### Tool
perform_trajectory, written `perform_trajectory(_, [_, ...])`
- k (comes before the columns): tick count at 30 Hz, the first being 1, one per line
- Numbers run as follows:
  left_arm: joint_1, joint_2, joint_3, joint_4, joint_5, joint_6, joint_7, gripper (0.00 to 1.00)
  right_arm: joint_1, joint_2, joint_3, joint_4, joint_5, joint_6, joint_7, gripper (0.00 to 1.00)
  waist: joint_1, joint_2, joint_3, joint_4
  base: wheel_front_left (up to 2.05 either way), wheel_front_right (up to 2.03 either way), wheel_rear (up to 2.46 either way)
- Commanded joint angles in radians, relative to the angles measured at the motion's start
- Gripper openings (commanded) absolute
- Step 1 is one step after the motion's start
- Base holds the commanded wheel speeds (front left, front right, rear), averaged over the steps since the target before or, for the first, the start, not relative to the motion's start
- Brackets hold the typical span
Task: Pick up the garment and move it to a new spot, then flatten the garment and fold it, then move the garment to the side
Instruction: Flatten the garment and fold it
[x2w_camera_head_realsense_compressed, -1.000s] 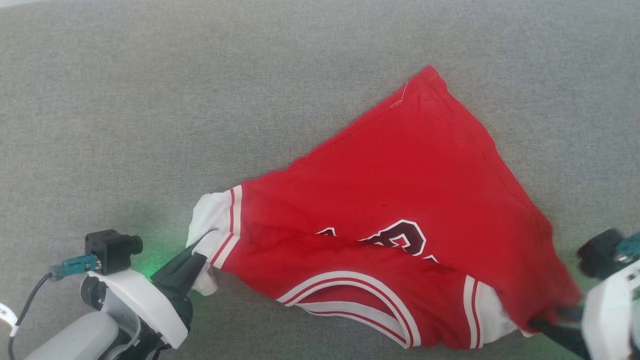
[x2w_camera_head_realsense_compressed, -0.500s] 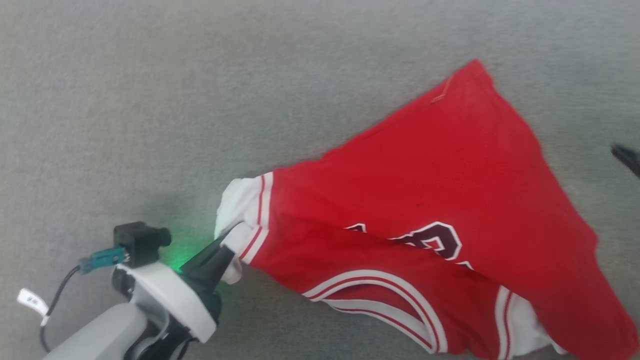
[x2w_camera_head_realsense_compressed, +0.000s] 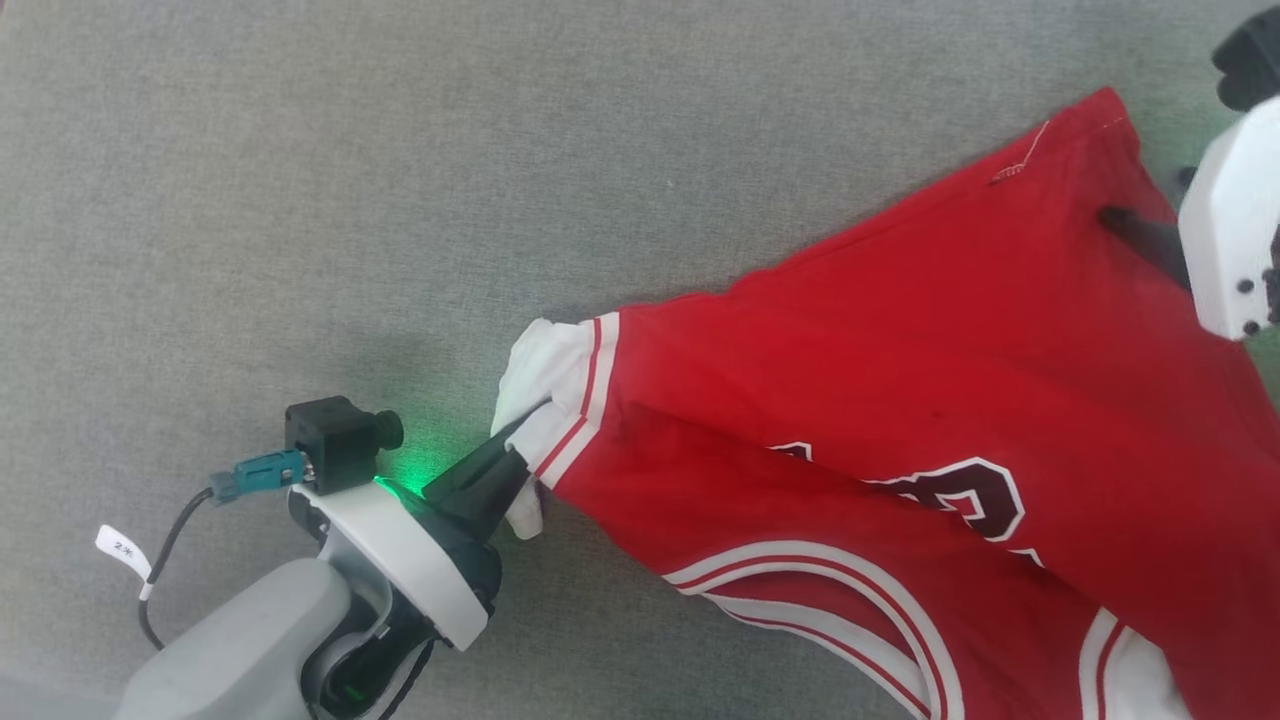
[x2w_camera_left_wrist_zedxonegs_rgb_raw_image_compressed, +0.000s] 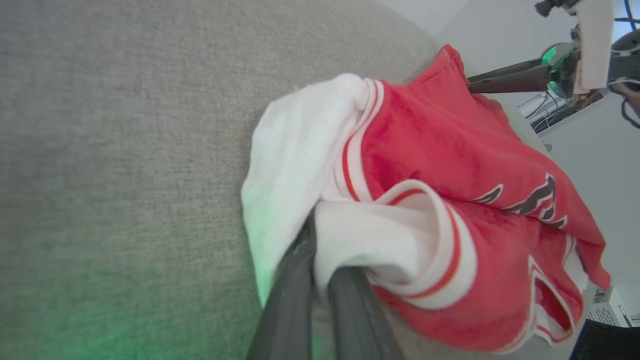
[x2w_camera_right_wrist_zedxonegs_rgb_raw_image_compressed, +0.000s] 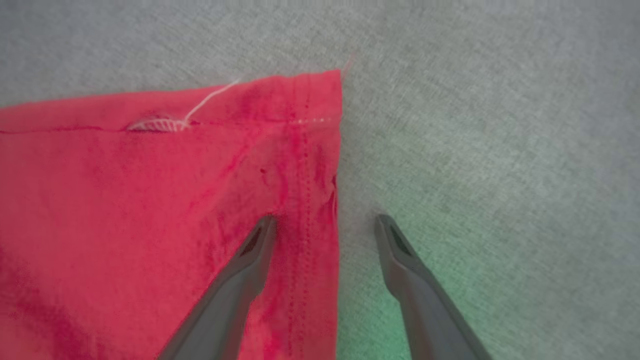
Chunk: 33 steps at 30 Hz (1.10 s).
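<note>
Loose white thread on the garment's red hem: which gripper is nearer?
Right. The right gripper, open, straddles the edge near the thread; the left gripper grips the garment's white panel at the far end.

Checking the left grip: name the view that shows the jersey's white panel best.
Left wrist view: the white panel sits close and central, bunched between the shut jaws. Head view shows it smaller, at the left end of the jersey. Right wrist view faces a red corner.

The left pincer (x2w_camera_left_wrist_zedxonegs_rgb_raw_image_compressed: 320, 255) clamps a white cuff (red-striped trim) of the garment (x2w_camera_left_wrist_zedxonegs_rgb_raw_image_compressed: 430, 145), which lies bunched on a grey fabric surface (x2w_camera_left_wrist_zedxonegs_rgb_raw_image_compressed: 125, 150).
</note>
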<state>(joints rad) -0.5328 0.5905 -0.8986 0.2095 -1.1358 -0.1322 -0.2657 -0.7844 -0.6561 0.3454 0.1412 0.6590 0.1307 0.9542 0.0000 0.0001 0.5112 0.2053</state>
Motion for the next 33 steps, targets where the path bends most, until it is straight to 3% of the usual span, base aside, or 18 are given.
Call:
perform_trajectory(1, [0.005, -0.009, -0.009, 0.019, -0.005, 0.004, 0.003, 0.0, -0.014, 0.004, 0.03, 0.03, 0.011, 0.0, -0.007, 1.0, 0.0, -0.0001, 0.005, 0.006, 0.0, 0.0, 0.0])
perform_trajectory(3, [0.006, -0.013, -0.012, 0.023, -0.008, 0.004, 0.003, 0.0, -0.015, 0.004, 0.077, 0.066, 0.027, 0.0, -0.001, 0.95, 0.0, -0.0001, 0.004, 0.008, 0.0, 0.0, 0.0])
perform_trajectory(4, [0.006, -0.013, -0.012, 0.024, -0.01, 0.004, 0.003, 0.0, -0.017, 0.001, 0.099, 0.075, 0.037, 0.0, 0.003, 0.49, 0.0, -0.0001, 0.003, 0.008, 0.0, 0.0, 0.0])
perform_trajectory(6, [0.007, -0.013, -0.008, 0.026, -0.015, 0.004, 0.003, 0.0, -0.024, -0.003, 0.121, 0.09, 0.057, 0.0, -0.01, 0.0, 0.0, -0.0001, -0.002, 0.006, 0.0, 0.0, 0.0])
perform_trajectory(12, [-0.007, -0.009, 0.023, 0.012, -0.027, 0.003, 0.002, 0.0, -0.065, -0.004, 0.086, 0.114, 0.118, 0.0, -0.14, 0.0, 0.0, -0.0001, -0.023, -0.015, 0.0, 0.0, 0.0])
perform_trajectory(19, [-0.147, 0.035, 0.086, -0.005, -0.075, 0.003, 0.002, 0.0, -0.146, 0.022, -0.036, 0.193, 0.115, 0.0, -0.314, 0.0, 0.0, -0.0001, -0.02, -0.058, 0.0, 0.0, 0.0])
perform_trajectory(26, [-0.481, 0.088, 0.132, 0.068, -0.165, 0.003, 0.024, 0.0, -0.345, 0.087, -0.182, 0.309, 0.045, 0.0, -0.476, 0.0, 0.0, -0.0001, 0.037, -0.111, 0.0, 0.0, 0.0])
perform_trajectory(33, [-0.94, 0.09, 0.214, 0.319, -0.212, 0.004, 0.048, 0.0, -0.651, 0.205, -0.35, 0.488, -0.153, -0.004, -0.716, 0.0, 0.0, -0.0001, 0.083, -0.183, 0.0, 0.0, 0.0])
